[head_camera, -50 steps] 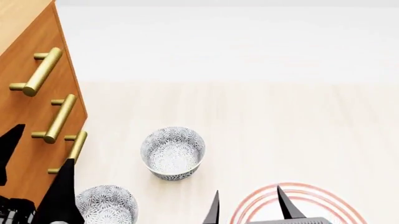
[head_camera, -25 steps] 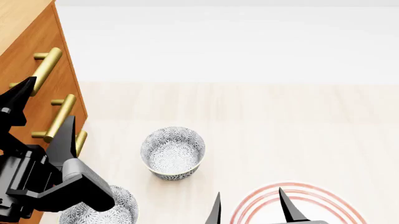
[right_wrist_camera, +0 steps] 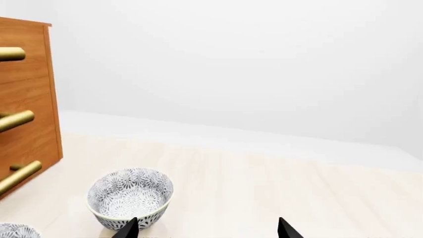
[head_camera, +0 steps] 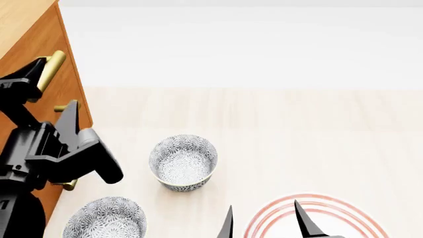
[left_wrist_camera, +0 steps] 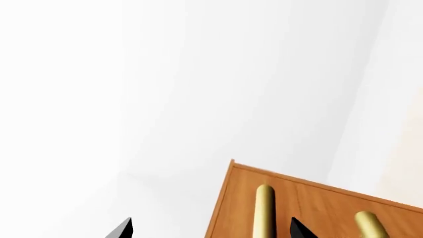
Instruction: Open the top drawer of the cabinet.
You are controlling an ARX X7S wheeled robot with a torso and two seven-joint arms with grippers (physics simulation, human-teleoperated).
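Brass handle (head_camera: 50, 68) of the top drawer (head_camera: 29, 54) sits just beside the left gripper's (head_camera: 49, 94) spread fingers, ungrasped.

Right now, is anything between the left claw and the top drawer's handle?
Nothing visible. The left claw is open right at the top drawer's handle, and both bowls sit lower, off its path.
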